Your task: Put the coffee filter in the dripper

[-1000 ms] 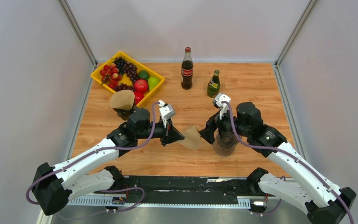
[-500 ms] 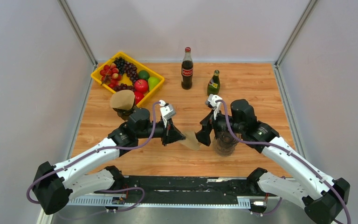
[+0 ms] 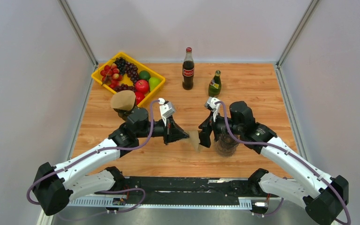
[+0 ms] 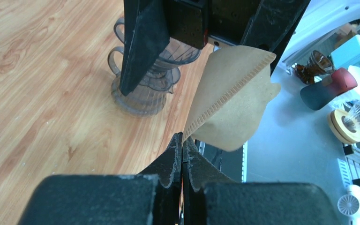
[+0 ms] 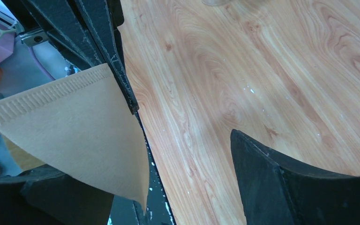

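My left gripper [image 3: 185,136] is shut on one corner of the brown paper coffee filter [image 3: 195,139] and holds it above the table. In the left wrist view the pinch [image 4: 183,138] is clear and the filter [image 4: 234,103] fans out beyond it. My right gripper [image 3: 201,136] is open, right against the filter from the right. In the right wrist view the filter [image 5: 75,126] covers its left finger, and its right finger [image 5: 281,187] stands well apart. The smoky transparent dripper [image 3: 226,143] stands under my right arm; it also shows in the left wrist view [image 4: 145,89].
A second brown filter [image 3: 123,100] sits on a dark holder by the yellow fruit tray [image 3: 95,74] at the back left. A cola bottle [image 3: 188,69] and a green bottle [image 3: 214,84] stand at the back centre.
My right gripper has moved slightly left and toward the front, beside the filter. My left gripper has turned the filter more edge-on and lifted it slightly.
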